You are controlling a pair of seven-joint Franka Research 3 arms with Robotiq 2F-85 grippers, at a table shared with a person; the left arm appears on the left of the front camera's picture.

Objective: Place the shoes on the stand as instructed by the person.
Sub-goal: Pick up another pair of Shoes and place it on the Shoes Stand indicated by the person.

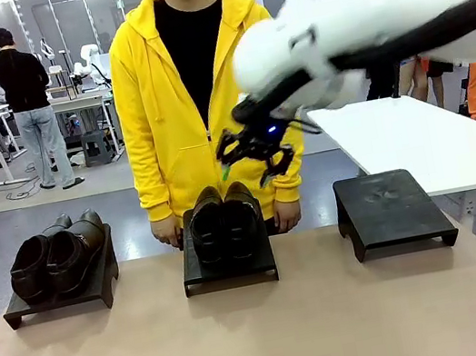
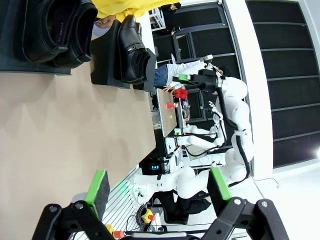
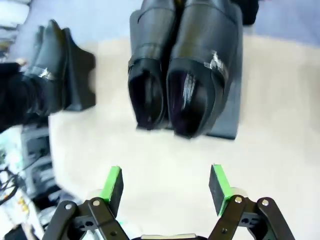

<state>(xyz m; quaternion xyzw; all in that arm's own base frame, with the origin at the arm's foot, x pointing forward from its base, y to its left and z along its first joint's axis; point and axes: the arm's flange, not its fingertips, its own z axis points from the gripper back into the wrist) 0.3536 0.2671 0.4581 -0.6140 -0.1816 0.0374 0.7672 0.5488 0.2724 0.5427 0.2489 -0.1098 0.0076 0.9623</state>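
The right end effector (image 1: pixel 256 152) hangs above the middle stand (image 1: pixel 230 272), its fingers released and gripping nothing; in the right wrist view its green pads (image 3: pixel 113 184) frame bare tabletop (image 3: pixel 165 165) just short of the heels of the middle pair of shoes (image 3: pixel 182 75). We judge that this spread, downward-looking posture suits either a fresh release or an approach to the pair from the heel side. The left end effector (image 2: pixel 157 187) is likewise released and empty, held well above the tabletop edge, well apart from the shoes, presumably to keep clear of the working arm.

Moving outward, the middle pair (image 1: pixel 224 219) sits side by side on its stand, toes toward the person (image 1: pixel 201 101). The left pair of shoes (image 1: pixel 56 254) rests on the left stand (image 1: pixel 61 301), angled slightly. The right stand (image 1: pixel 391 211) carries nothing. Three stands in a row give each pair its own raised place; we judge that both pairs are already seated. The person stands directly behind the middle stand, hands low at the far tabletop edge, well placed to indicate a stand.
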